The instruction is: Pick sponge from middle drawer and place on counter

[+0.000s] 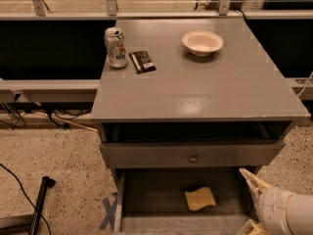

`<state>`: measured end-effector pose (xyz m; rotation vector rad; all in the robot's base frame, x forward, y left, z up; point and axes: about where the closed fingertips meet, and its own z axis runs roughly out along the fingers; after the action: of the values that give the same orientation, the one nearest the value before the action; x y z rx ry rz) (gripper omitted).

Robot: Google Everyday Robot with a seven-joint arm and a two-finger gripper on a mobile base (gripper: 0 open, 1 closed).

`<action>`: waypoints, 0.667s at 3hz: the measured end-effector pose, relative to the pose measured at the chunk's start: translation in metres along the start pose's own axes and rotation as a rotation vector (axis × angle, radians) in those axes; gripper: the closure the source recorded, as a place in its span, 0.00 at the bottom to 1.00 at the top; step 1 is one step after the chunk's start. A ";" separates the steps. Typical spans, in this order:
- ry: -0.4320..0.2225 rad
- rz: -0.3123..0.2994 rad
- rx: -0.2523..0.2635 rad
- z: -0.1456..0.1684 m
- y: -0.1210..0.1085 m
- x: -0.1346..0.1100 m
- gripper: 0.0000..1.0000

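Note:
The pale yellow sponge [199, 199] lies flat on the floor of the open middle drawer [151, 195], right of its centre. My gripper [247, 202] is at the lower right corner of the view, beside the drawer's right wall and to the right of the sponge. Its two cream fingers stand wide apart and hold nothing; the upper finger [250, 181] points up and left, and the lower one is partly cut off by the frame edge. The grey counter [195, 89] is the cabinet top above.
On the counter stand a drink can [116, 47] and a black packet [143, 61] at the back left, and a cream bowl [202, 42] at the back right. A closed drawer front with a round knob [193, 157] sits above the open drawer. Cables and a black pole [39, 204] lie on the floor to the left.

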<state>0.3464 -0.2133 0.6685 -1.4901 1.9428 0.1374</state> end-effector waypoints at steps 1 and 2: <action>0.004 -0.040 0.014 0.001 -0.003 0.005 0.00; 0.004 -0.038 0.014 0.001 -0.003 0.004 0.00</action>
<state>0.3490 -0.2170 0.6659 -1.5187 1.9135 0.1042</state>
